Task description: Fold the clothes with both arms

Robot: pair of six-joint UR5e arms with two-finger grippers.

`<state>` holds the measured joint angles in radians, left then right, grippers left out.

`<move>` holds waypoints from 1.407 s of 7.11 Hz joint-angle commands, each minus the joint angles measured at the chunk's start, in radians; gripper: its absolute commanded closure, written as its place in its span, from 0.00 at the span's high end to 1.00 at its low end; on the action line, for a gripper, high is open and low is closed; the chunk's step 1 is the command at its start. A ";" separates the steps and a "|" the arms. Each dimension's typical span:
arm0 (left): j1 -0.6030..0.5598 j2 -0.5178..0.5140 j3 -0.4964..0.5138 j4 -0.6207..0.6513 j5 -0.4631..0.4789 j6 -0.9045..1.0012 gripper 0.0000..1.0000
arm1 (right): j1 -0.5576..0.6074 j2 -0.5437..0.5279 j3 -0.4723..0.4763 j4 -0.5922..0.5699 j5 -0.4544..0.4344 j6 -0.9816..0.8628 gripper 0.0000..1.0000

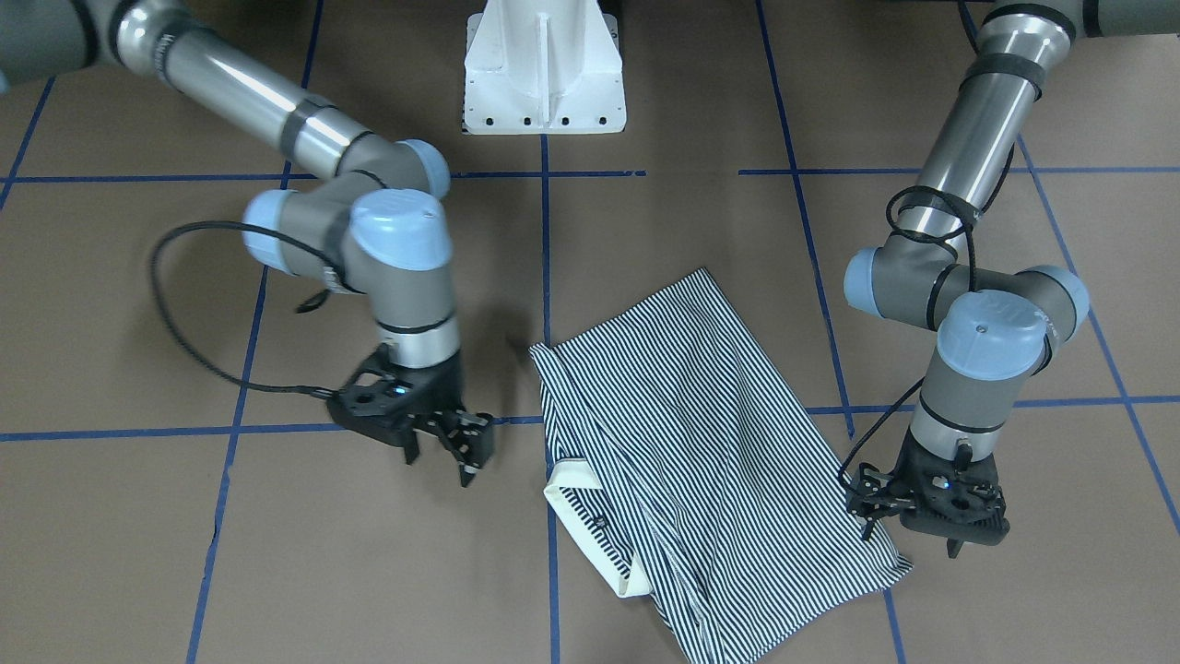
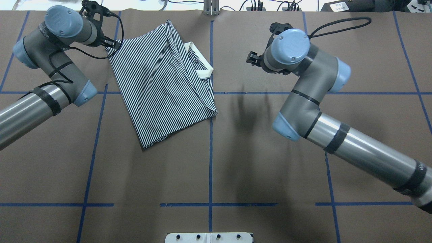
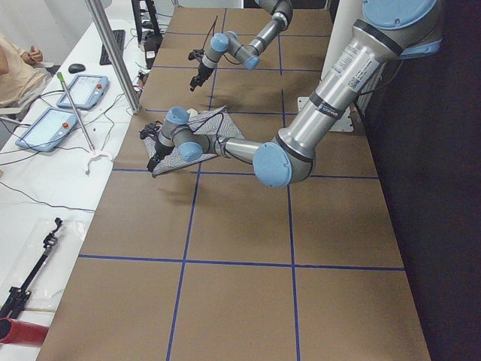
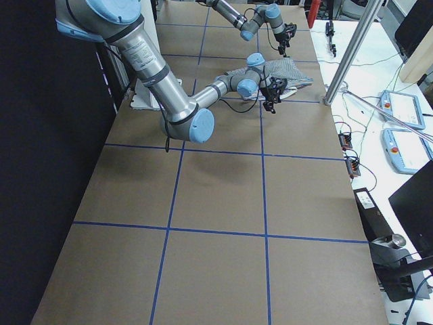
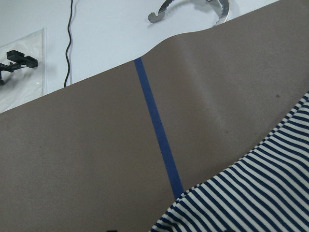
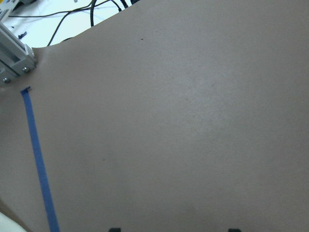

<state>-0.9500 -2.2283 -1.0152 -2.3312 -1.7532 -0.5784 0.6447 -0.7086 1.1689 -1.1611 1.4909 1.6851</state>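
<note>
Shirt (image 1: 710, 433) is flat on the bench (image 1: 277, 553), folded into a rough rectangle that sits skewed to the blue tape lines (image 1: 546, 277). It lies at the far side from the white base (image 1: 544, 69), in the robot's left half. The white collar (image 1: 572, 478) is on the edge facing the right arm, just at the centre tape line. Some creases run lengthwise near the collar; the rest of the panel is smooth.

Left tool (image 1: 911, 540): fingers apart, nothing between them. It points down at the outer far corner of the shirt, over the cloth edge. The tips are clear of the fabric. The left wrist view shows the striped edge in the lower right corner, with a tape line running under it and bare bench around; two dark fingertips just show at the bottom edge.

Right tool (image 1: 441, 468): fingers apart and empty, over bare bench on the collar side of the shirt and clear of it. Its shadow falls on the bench between it and the cloth. The right wrist view shows plain bench and one tape line, with two dark fingertips spread at the bottom edge.

Left arm (image 1: 977, 157) and right arm (image 1: 249, 92) are both bent at the elbow, wrists roughly vertical.

Left side view: a person's sleeve and hand (image 3: 19, 68) at the side desk, away from the bench.
</note>
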 commanded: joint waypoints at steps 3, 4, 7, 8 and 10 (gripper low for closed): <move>-0.001 0.007 -0.009 -0.016 -0.003 -0.011 1.00 | -0.063 0.195 -0.254 0.061 -0.093 0.151 0.61; 0.000 0.007 -0.009 -0.016 -0.005 -0.011 1.00 | -0.074 0.208 -0.284 0.070 -0.115 0.165 0.59; 0.000 0.007 -0.014 -0.016 -0.003 -0.012 1.00 | -0.086 0.236 -0.346 0.104 -0.141 0.217 0.56; 0.000 0.009 -0.014 -0.016 -0.003 -0.012 1.00 | -0.088 0.247 -0.371 0.125 -0.149 0.226 0.44; 0.002 0.015 -0.017 -0.017 -0.003 -0.012 1.00 | -0.086 0.250 -0.368 0.124 -0.130 0.219 0.00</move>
<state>-0.9490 -2.2157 -1.0312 -2.3480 -1.7564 -0.5906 0.5572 -0.4614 0.8021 -1.0396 1.3485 1.9082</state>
